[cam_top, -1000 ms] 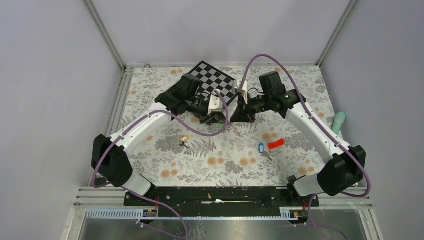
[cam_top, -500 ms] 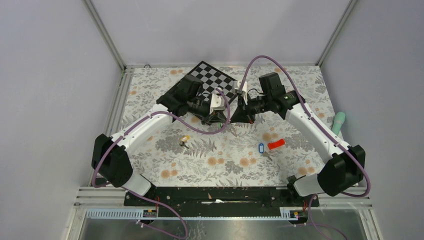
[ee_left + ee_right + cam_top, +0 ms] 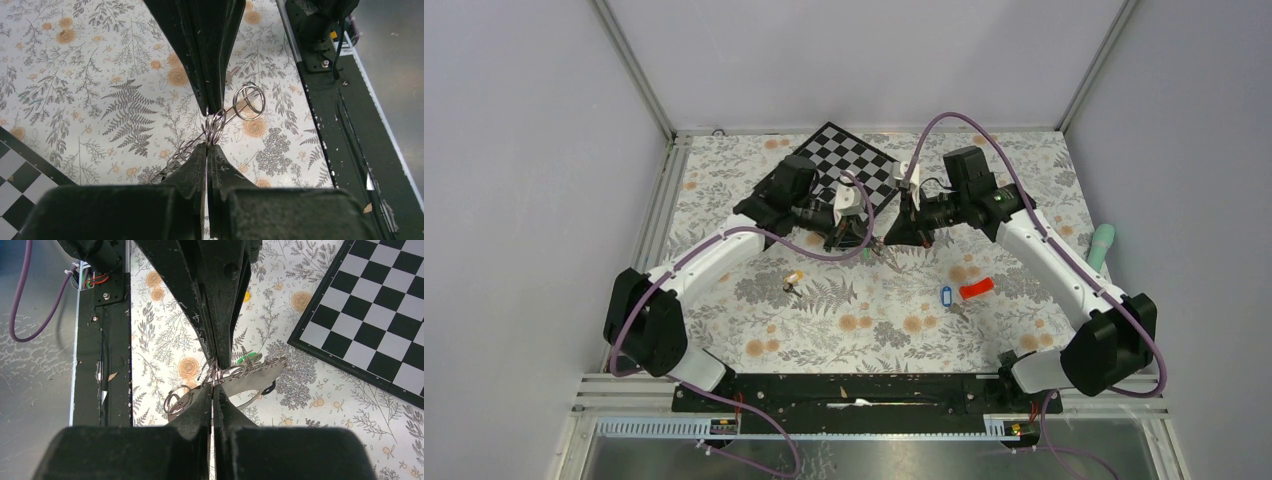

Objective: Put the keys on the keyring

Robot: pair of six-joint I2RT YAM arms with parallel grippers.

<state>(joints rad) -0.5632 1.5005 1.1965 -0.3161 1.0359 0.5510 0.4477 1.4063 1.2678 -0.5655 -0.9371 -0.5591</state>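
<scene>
The left arm (image 3: 714, 252) has turned a bit and its jaws have shut. Now the left jaws pinch the thin rings (image 3: 215, 127). The right jaws are shut tight on the keyring (image 3: 252, 376), close to the checkerboard (image 3: 849, 160). A green key (image 3: 248, 358) sits just beside it. The yellow key (image 3: 793, 280) and blue key (image 3: 944, 295) lie well apart on the counter (image 3: 714, 170).

The keyring looks stiff and light. The rings look springy and slippery, so pinch them at the edge. There is room in the middle, but the arms are very close.
</scene>
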